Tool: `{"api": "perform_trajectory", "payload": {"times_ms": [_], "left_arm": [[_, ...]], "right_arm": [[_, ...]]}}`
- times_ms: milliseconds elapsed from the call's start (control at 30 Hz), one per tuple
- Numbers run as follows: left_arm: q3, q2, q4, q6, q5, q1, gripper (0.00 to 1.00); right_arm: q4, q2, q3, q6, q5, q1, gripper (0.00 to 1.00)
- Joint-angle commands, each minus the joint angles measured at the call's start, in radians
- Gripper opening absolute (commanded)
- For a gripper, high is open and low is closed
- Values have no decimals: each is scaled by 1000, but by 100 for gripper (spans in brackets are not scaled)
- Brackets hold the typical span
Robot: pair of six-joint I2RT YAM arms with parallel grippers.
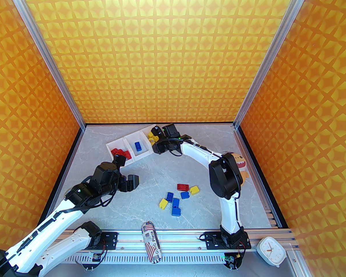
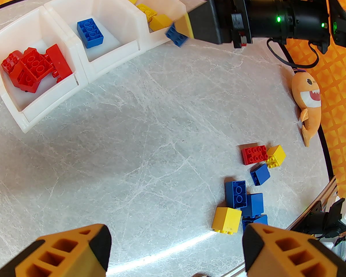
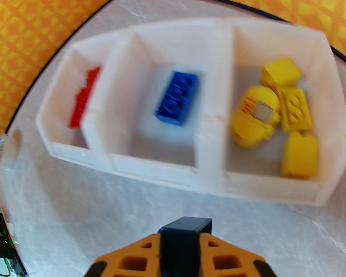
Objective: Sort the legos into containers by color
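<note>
Right tool (image 2: 177, 31) is clamped tight on a small blue brick (image 2: 176, 37). It holds the brick in the air just in front of the white three-bin tray (image 2: 83, 71), by the near corner of the yellow bin. In the right wrist view the brick is pinched between the orange fingers (image 3: 230, 258) with the tray beyond it – picture is blurred.

Left tool (image 2: 176, 250) is spread wide with nothing in it, hanging over bare tabletop (image 2: 132, 143) near the tray's red end.

Tray contents:
- Left bin: a heap of red bricks (image 2: 31, 65).
- Middle bin: one long blue brick (image 2: 90, 33), lying flat.
- Right bin: several yellow bricks (image 2: 152, 16) and a rounded yellow piece (image 3: 256, 117).

Loose pile (image 1: 177, 198) on the tabletop, well apart from the tray:
- One red brick (image 2: 255, 154), touching a yellow one (image 2: 275, 156).
- Four blue bricks, three of them bunched together.
- A second yellow brick (image 2: 226, 219) at the left edge of the bunch.

Orange plush toy (image 2: 307, 97) lies at the right side of the tabletop, beside the right arm.
</note>
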Motion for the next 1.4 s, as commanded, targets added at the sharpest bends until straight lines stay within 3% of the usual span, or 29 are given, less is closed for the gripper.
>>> {"api": "perform_trajectory", "payload": {"times_ms": [0,367,500,600,933,1367], "left_arm": [[-12,-15,-24,8,9,-4,80],[-5,-66,-63,6,-2,-4,80],[-3,-80,-70,2,-6,-4,80],[4,-85,-80,2,-6,-5,80],[10,-94,-97,4,-9,-5,80],[-16,-85,-76,4,27,-40,81]], "right_arm": [[45,25,83,57,-26,22,21],[16,295,455,162,47,70,24],[-52,403,618,180,80,71,45],[-69,425,651,181,81,71,51],[-1,195,353,133,141,71,52],[4,-217,-106,98,331,65,54]]}}
